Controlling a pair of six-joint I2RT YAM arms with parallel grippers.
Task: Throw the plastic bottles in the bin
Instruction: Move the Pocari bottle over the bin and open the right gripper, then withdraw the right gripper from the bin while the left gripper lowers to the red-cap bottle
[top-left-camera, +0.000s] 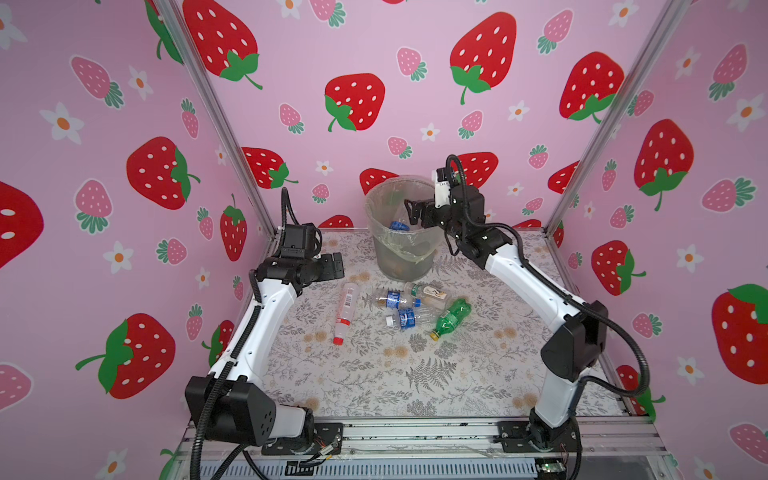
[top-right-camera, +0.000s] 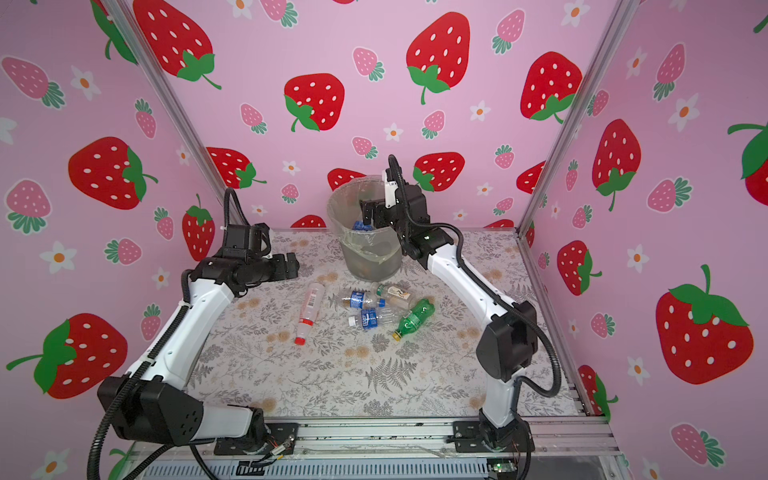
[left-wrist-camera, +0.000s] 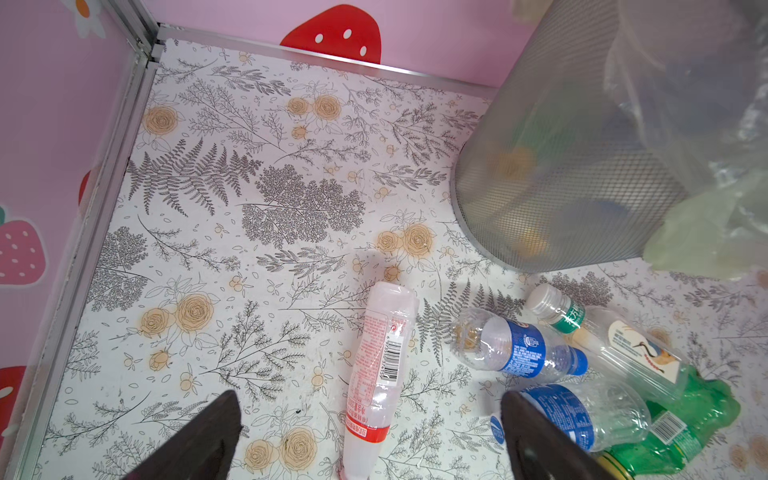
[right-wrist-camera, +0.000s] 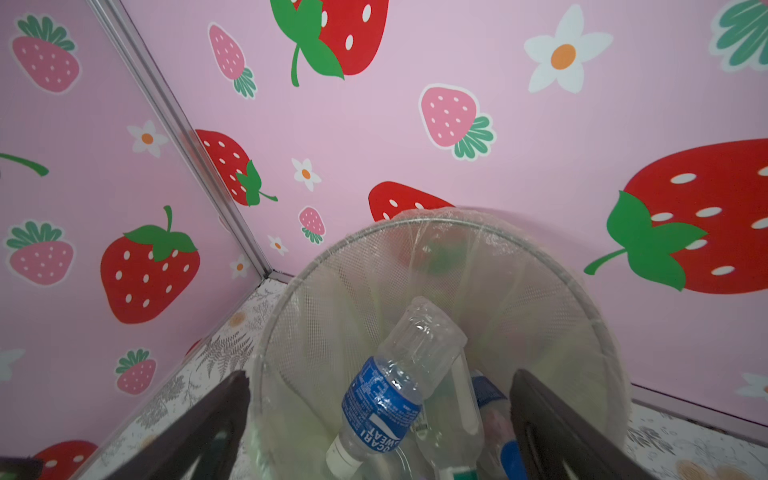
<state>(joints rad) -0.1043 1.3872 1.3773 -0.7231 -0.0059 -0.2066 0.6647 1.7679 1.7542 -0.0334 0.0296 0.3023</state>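
Observation:
The grey mesh bin (top-left-camera: 384, 253) (top-right-camera: 353, 253), lined with a clear bag, stands at the back middle. My right gripper (top-left-camera: 410, 214) (right-wrist-camera: 380, 374) hangs open over its mouth. A blue-labelled plastic bottle (right-wrist-camera: 382, 399) lies loose inside the bin (right-wrist-camera: 436, 220) below the jaws, on other bottles. On the table lie a red-labelled bottle (top-left-camera: 345, 309) (left-wrist-camera: 380, 365), two blue-labelled ones (top-left-camera: 392, 299) (top-left-camera: 405, 318), a white-capped one (top-left-camera: 430, 293) and a green one (top-left-camera: 453, 318). My left gripper (top-left-camera: 336, 266) (left-wrist-camera: 370, 399) is open above the red-labelled bottle, holding nothing.
Pink strawberry walls with aluminium posts (top-left-camera: 216, 112) close in the floral table (top-left-camera: 374, 374) at the back and on both sides. The bin (left-wrist-camera: 540, 166) stands close behind the bottle cluster (left-wrist-camera: 582, 365). A metal rail (top-left-camera: 415, 432) runs along the front edge.

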